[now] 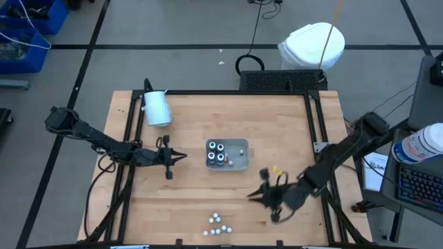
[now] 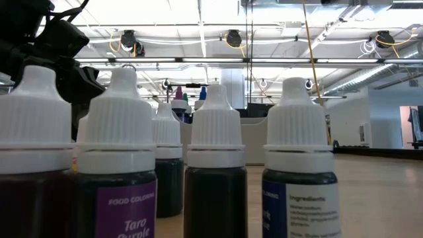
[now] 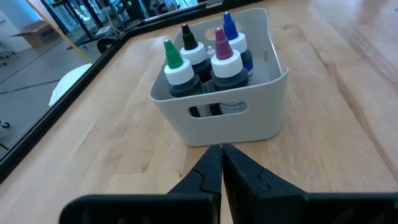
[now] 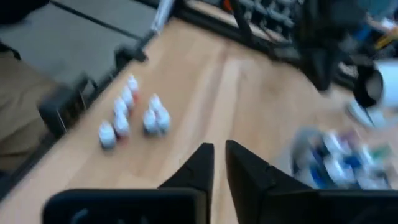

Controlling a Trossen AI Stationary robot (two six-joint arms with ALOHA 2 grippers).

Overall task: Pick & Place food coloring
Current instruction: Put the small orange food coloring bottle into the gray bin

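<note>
Four dark food coloring bottles (image 1: 219, 153) with coloured tips (image 3: 205, 59) stand upright in a pale grey tray (image 1: 239, 163) at mid-table. Several small white-capped bottles (image 1: 218, 225) stand in a cluster near the table's near edge, also seen in the right wrist view (image 4: 134, 115) and close up in the low view (image 2: 215, 152). My left gripper (image 1: 183, 157) is shut, level, just left of the tray (image 3: 224, 118) and pointing at it. My right gripper (image 1: 250, 196) hovers right of the cluster and near of the tray, fingers nearly together (image 4: 216, 152), holding nothing.
A large white cylinder (image 1: 156, 108) lies at the table's far left corner. A small yellow piece (image 1: 275, 169) lies right of the tray. A black frame (image 1: 315, 117) runs along the table's sides. Bare wood lies between tray and cluster.
</note>
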